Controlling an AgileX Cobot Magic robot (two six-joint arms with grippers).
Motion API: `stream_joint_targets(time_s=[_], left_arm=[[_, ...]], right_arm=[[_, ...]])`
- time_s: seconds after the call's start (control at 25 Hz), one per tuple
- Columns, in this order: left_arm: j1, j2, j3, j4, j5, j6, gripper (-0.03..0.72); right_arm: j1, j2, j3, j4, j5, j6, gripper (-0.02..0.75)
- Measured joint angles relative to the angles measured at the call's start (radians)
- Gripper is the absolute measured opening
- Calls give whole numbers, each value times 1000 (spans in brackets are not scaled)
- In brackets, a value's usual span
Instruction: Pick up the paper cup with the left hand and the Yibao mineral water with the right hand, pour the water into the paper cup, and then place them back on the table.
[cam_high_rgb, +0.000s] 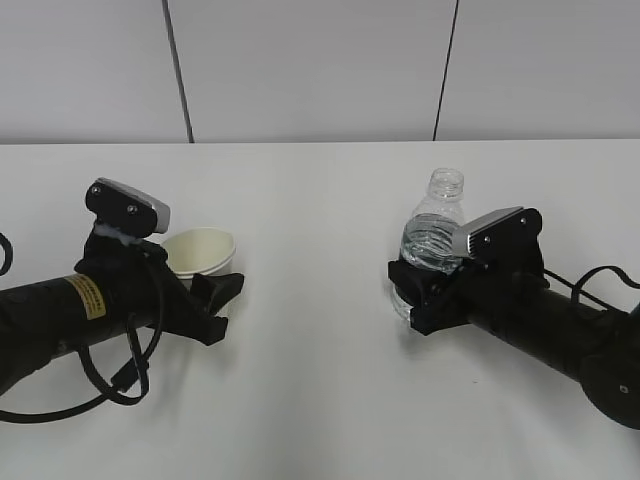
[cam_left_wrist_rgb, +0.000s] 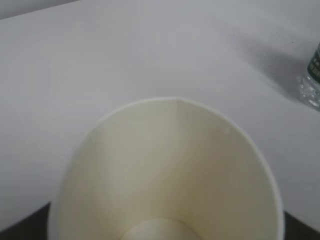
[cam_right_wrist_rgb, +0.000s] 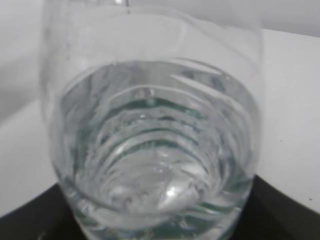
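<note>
The white paper cup (cam_high_rgb: 202, 250) sits between the jaws of my left gripper (cam_high_rgb: 207, 272), tilted a little, with its base hidden behind the arm. It fills the left wrist view (cam_left_wrist_rgb: 170, 175), with dark fingers (cam_left_wrist_rgb: 20, 230) at the bottom corners. The left gripper looks shut on the cup. The Yibao mineral water (cam_high_rgb: 433, 235) stands upright and capless, with its lower half inside my right gripper (cam_high_rgb: 424, 292). Its water-filled body fills the right wrist view (cam_right_wrist_rgb: 150, 140), flanked by dark fingers (cam_right_wrist_rgb: 30, 220). The right gripper looks shut on the bottle. I cannot tell whether either is off the table (cam_high_rgb: 320, 390).
The bottle's lower edge shows at the right border of the left wrist view (cam_left_wrist_rgb: 313, 82). A loose black cable (cam_high_rgb: 120, 380) loops under the left arm. A grey panelled wall (cam_high_rgb: 320, 60) stands behind the table's far edge.
</note>
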Motion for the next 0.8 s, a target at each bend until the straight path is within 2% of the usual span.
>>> stream_joint_targets(time_s=[0.32, 0.48, 0.8], left_arm=[[-2, 0, 0, 59, 4, 0, 424], [-26, 0, 0, 64, 16, 0, 424], [-42, 0, 0, 63, -21, 0, 424]], right_arm=[[0, 4, -37, -40, 23, 0, 470], [13, 4, -88, -63, 34, 0, 470], [111, 8, -270, -92, 201, 2, 470]])
